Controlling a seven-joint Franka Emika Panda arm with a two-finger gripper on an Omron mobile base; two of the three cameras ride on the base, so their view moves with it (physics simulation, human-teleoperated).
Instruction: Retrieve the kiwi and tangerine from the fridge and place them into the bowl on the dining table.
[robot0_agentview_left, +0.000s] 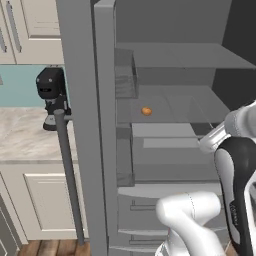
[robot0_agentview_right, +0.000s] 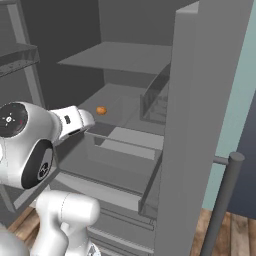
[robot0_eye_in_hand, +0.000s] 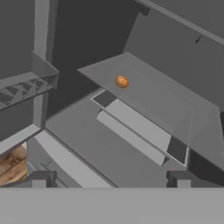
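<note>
Arm comes up from the base, elbow bent, forearm reaching forward into the open fridge (robot0_agentview_left: 170, 65); wrist sits at the front edge of the lower shelf area in both base views, hand itself in view at the end of the arm there. Hand view looks tilted into the fridge interior, gripper (robot0_eye_in_hand: 110, 179) with both dark fingertips (robot0_eye_in_hand: 41, 178) spread wide apart at the bottom, nothing between them. Tangerine (robot0_eye_in_hand: 122, 81) lies alone on a grey middle shelf (robot0_eye_in_hand: 166, 100), well ahead of the gripper and above the fingertips in hand view, not touching them; same fruit in the left base view (robot0_agentview_left: 146, 111) and right base view (robot0_agentview_right: 101, 110), toward the shelf's front. Count: one tangerine, one orange fruit total, no green fruit visible on the shelves shown. Fridge door (robot0_agentview_left: 82, 100) stands open, bar handle (robot0_agentview_left: 67, 170) in front of it.
</note>
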